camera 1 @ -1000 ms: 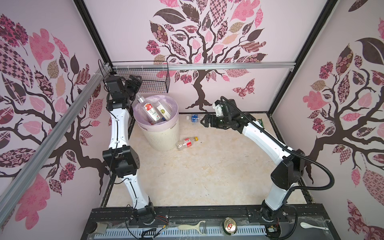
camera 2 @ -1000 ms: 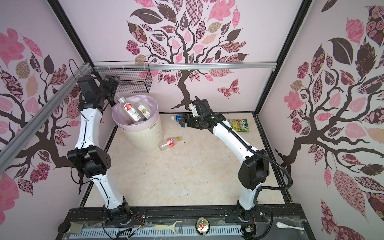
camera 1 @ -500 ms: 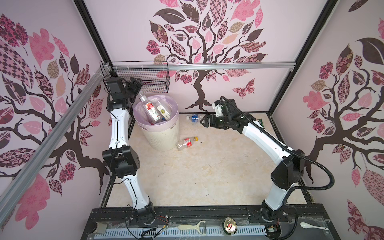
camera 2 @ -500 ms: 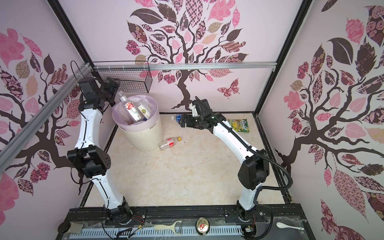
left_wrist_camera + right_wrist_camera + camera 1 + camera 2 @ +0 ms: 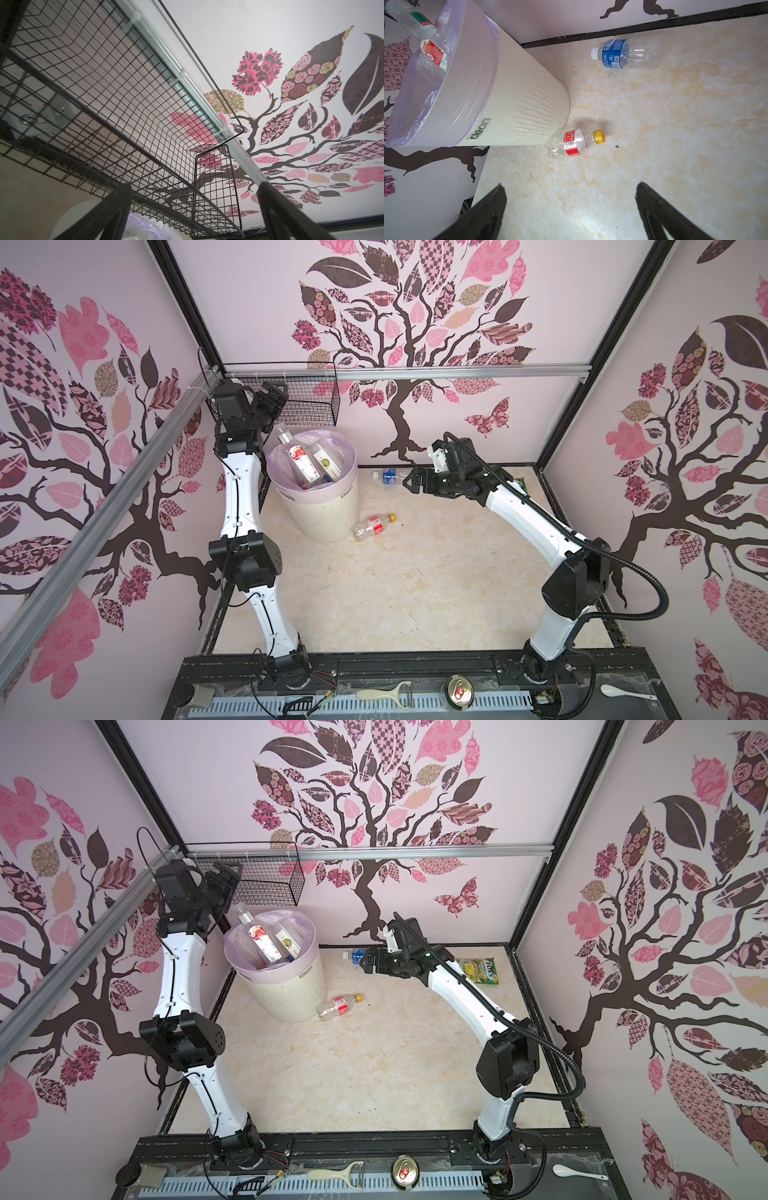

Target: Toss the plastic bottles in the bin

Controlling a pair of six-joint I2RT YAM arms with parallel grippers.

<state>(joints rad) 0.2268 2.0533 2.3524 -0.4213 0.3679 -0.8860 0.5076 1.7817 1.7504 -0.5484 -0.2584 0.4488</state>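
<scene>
Beside the round cream-white ribbed plastic bin [image 5: 332,514], we are seeing a red-labelled clear plastic bottle [image 5: 572,142] lying at its base and a blue-labelled clear bottle [image 5: 623,54] lying farther back on the marbled surface [image 5: 395,580]; more bottles [image 5: 302,462] are sitting inside. Left fingers [image 5: 113,212] and right fingers [image 5: 488,212] are standing spread, gripping nothing.

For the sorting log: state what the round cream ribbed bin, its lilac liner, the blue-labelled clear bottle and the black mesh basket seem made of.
Round cream ribbed bin: likely moulded plastic, matte, rippled wall.
Lilac liner: thin plastic film, translucent, wrinkled.
Blue-labelled clear bottle: transparent plastic, ridged, glossy.
Black mesh basket: probably coated metal wire, thin grid.
</scene>
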